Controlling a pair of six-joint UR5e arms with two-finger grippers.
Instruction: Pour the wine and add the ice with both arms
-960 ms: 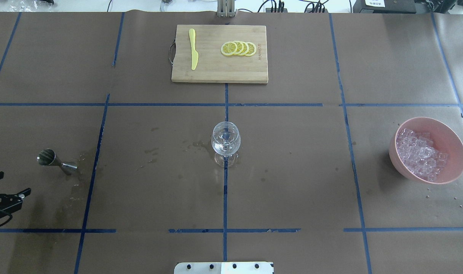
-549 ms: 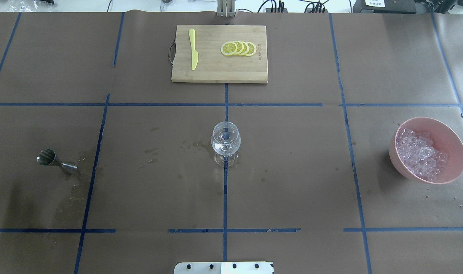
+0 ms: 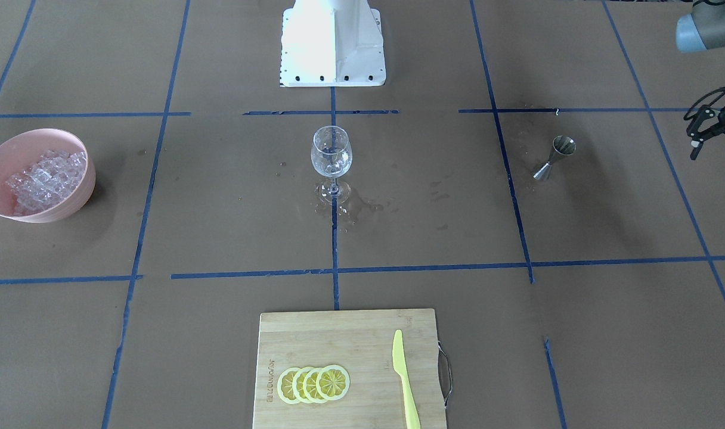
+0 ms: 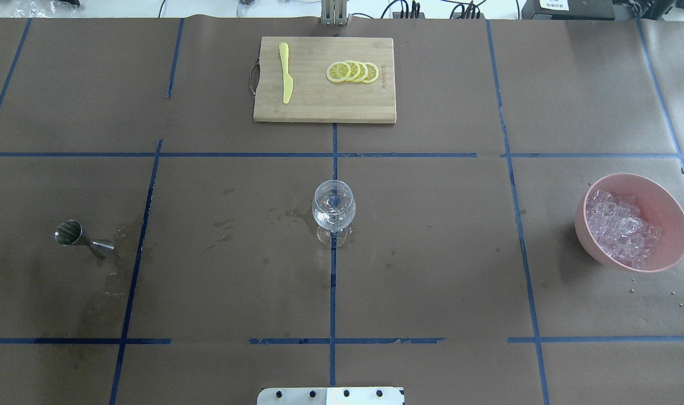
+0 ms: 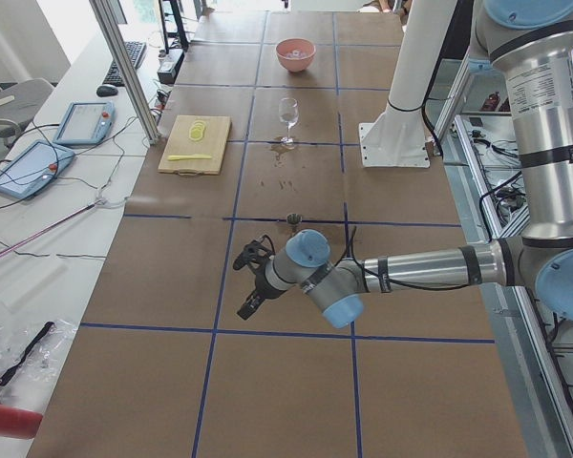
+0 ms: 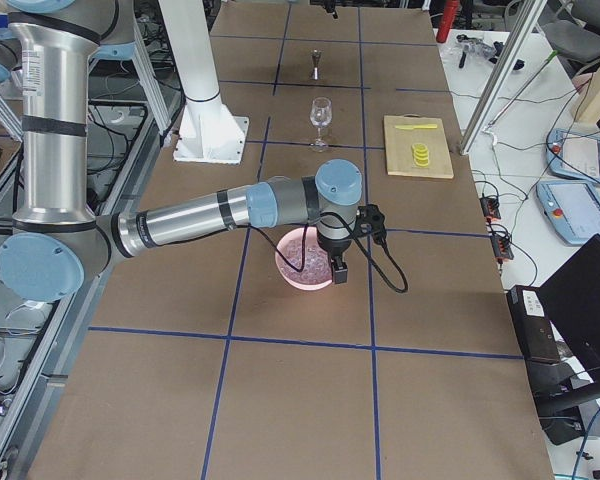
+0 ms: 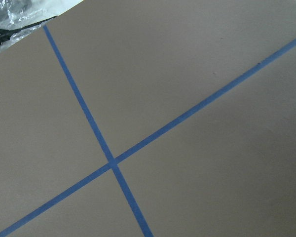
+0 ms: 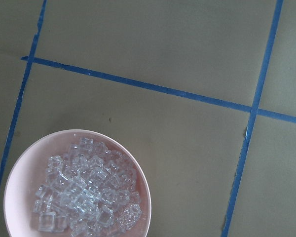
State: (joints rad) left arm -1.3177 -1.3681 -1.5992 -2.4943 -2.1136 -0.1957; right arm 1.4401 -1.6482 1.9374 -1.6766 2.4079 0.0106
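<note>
A clear wine glass (image 4: 333, 209) stands upright at the table's middle, also in the front view (image 3: 331, 156). The ice (image 4: 620, 229) is heaped in a pink bowl (image 4: 669, 202) at the right. In the right wrist view the ice (image 8: 84, 197) lies at the lower left. My left gripper (image 3: 694, 143) hangs open and empty past the metal jigger (image 4: 75, 235), outside the overhead view. It also shows in the left side view (image 5: 244, 286). My right gripper (image 6: 336, 262) hovers over the bowl's outer side. It is open.
A bamboo cutting board (image 4: 319, 109) at the far middle carries lemon slices (image 4: 352, 71) and a yellow knife (image 4: 286, 73). Wet stains (image 4: 291, 214) lie beside the glass and near the jigger. The white base (image 3: 332, 42) stands at my near edge.
My left gripper, at the overhead view's left edge one second ago, has drawn back out of that view. The glass, jigger and bowl have not moved.
</note>
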